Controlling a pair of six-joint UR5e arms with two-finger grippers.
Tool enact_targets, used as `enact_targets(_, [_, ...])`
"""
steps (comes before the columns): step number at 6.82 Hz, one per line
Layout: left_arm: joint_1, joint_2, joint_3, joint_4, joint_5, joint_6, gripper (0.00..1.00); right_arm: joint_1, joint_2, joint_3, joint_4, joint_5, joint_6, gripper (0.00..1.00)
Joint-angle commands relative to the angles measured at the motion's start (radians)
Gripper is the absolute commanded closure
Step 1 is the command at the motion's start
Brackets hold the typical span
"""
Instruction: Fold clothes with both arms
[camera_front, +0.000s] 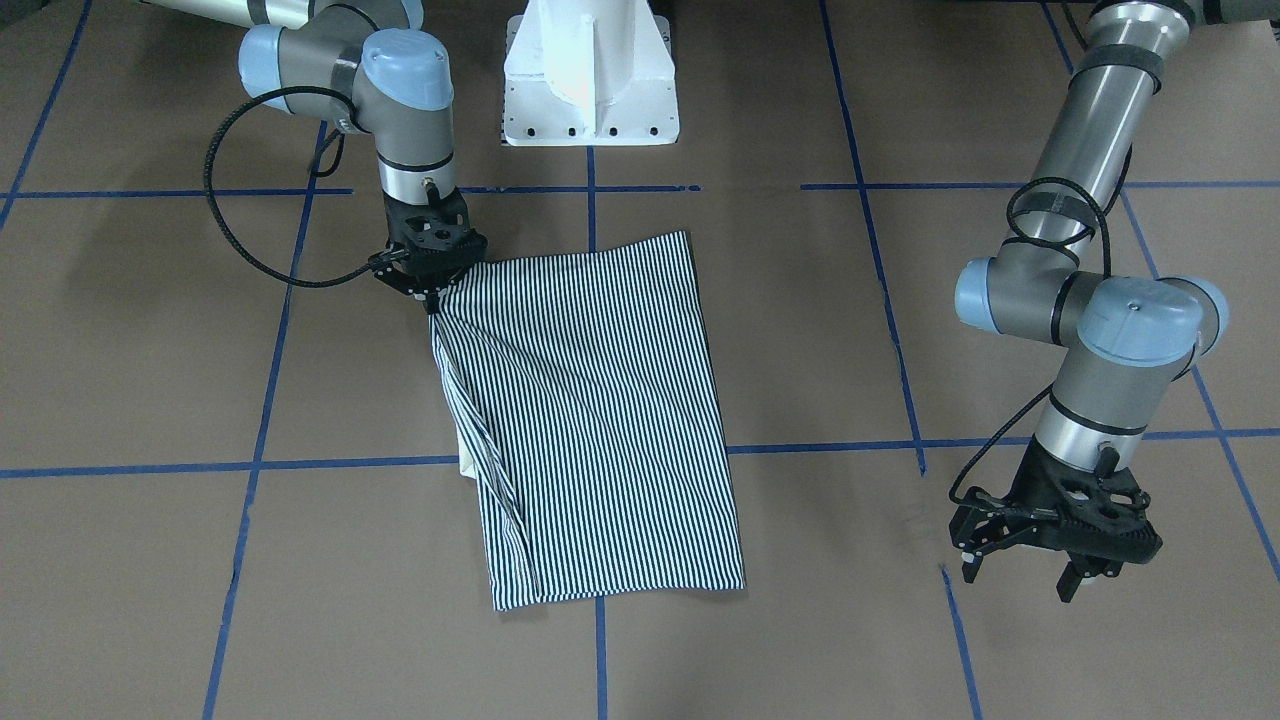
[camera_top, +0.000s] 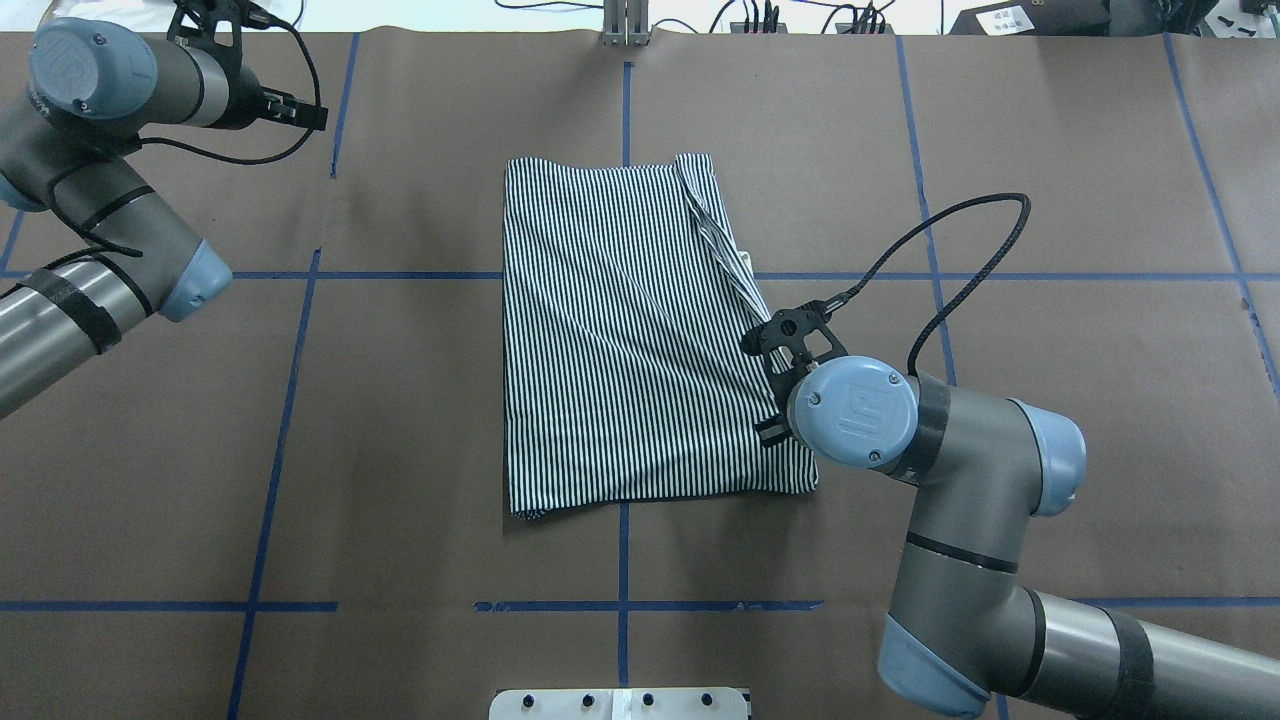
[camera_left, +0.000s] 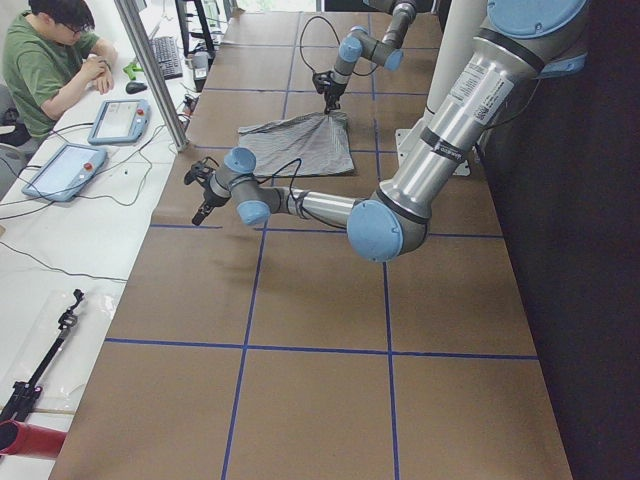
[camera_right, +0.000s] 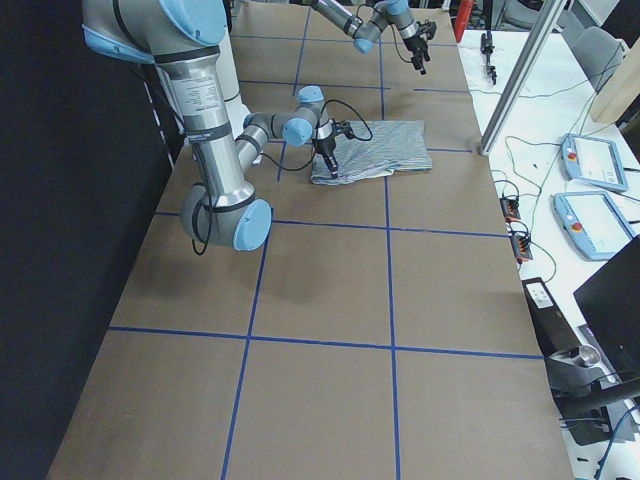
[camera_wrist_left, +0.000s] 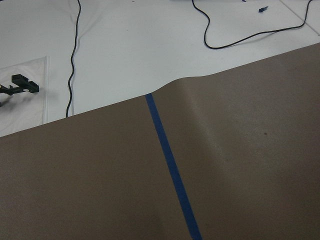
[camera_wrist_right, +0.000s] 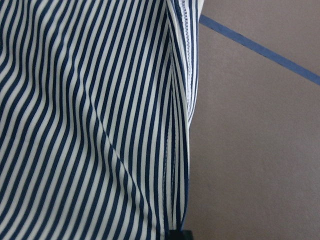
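My right gripper (camera_front: 432, 298) pinches the edge of the folded striped shirt (camera_front: 600, 420), which lies on the bench (camera_front: 150, 350) beneath it. My left gripper (camera_front: 1018, 578) hangs wide open, well apart from the shirt.

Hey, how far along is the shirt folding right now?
Done: the navy-and-white striped polo shirt lies as a narrow rectangle, with no sleeves sticking out. In hand: the right arm's black gripper pinches the shirt's corner nearest the robot, and the fabric pulls up toward it. The left arm's black gripper hangs open over the brown table, off the cloth. Left: probably a crosswise fold to halve it.
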Motion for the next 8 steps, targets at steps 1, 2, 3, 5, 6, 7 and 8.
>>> enact_targets(1, [0.001, 0.0, 0.0, 0.0, 0.0, 0.0, 0.0, -0.023, -0.021, -0.002, 0.001, -0.029, 0.004, 0.41])
enact_targets(2, [0.001, 0.0, 0.0, 0.0, 0.0, 0.0, 0.0, -0.026, -0.015, -0.002, 0.005, -0.03, 0.012, 0.0])
enact_targets(3, [0.002, 0.0, 0.0, 0.0, 0.0, 0.0, 0.0, -0.016, -0.001, -0.001, 0.008, -0.027, 0.013, 0.0])
enact_targets(5, [0.002, 0.0, -0.003, -0.005, -0.002, -0.001, 0.0, 0.07, 0.095, -0.039, -0.002, 0.0, 0.007, 0.0])
enact_targets(6, [0.005, 0.0, -0.011, -0.008, -0.002, -0.019, 0.0, 0.099, 0.188, -0.132, -0.004, 0.026, 0.006, 0.0])
enact_targets(7, [0.009, 0.0, -0.014, -0.008, -0.005, -0.021, 0.0, 0.134, 0.269, -0.248, -0.001, 0.04, 0.004, 0.0])
enact_targets(8, [0.009, 0.0, -0.018, -0.009, -0.026, -0.023, 0.0, 0.159, 0.334, -0.342, 0.001, 0.054, -0.003, 0.0])
